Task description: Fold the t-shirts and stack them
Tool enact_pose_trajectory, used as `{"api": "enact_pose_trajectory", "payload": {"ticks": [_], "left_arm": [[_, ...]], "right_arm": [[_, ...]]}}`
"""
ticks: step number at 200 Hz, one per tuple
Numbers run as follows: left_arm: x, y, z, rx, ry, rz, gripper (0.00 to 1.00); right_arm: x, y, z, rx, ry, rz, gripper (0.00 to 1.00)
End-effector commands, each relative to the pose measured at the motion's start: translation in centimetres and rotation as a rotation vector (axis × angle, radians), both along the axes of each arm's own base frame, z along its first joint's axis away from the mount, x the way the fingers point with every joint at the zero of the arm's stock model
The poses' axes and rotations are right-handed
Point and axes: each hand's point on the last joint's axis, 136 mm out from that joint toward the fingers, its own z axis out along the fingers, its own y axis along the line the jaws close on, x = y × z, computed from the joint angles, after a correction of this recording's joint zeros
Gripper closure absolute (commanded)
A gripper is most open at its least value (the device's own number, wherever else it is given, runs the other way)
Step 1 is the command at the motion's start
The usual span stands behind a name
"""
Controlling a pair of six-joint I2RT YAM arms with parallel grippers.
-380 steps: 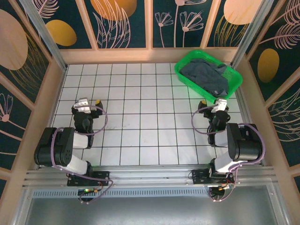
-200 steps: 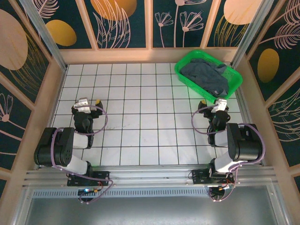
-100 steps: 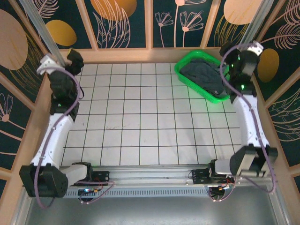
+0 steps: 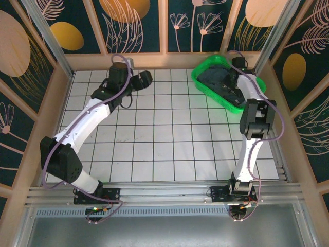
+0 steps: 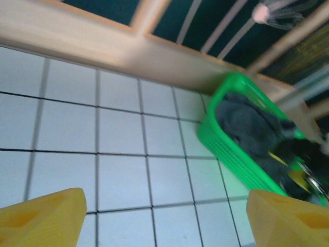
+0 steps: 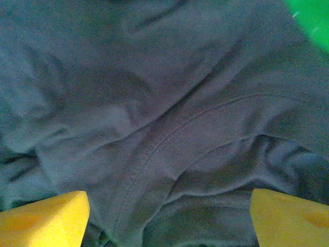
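Top external: right arm (image 4: 255, 121) stretched far, tool (image 4: 234, 85) splayed over t-shirt (image 4: 213, 77).

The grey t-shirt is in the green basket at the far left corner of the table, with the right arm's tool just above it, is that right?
No: the green basket holding the grey t-shirt sits at the far right corner of the table, as the top external view shows. The right tool is just above it.

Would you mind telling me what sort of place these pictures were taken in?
Most likely a staged robot test cell rather than a home: a white gridded tabletop boxed in by wooden-framed panels printed with leaves, and a metal rail along the near edge.
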Motion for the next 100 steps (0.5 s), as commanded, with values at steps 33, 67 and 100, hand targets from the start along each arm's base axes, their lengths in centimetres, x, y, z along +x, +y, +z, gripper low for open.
{"api": "enact_pose_trajectory", "payload": {"ticks": [33, 67, 100], "left_arm": [[-2.5, -3.4, -0.5, -0.004, 0.030, -0.106, 0.28], [-2.9, -3.4, 0.2, -0.011, 0.022, -0.111, 0.39], [-3.3, -2.7, 1.9, -0.016, -0.014, -0.088, 0.45]], "right_arm": [[-0.5, 0.6, -4.9, 0.023, 0.128, -0.023, 0.19], [0.5, 0.9, -7.0, 0.056, 0.132, -0.010, 0.48], [2.4, 0.4, -1.7, 0.027, -0.024, -0.014, 0.99]]}}
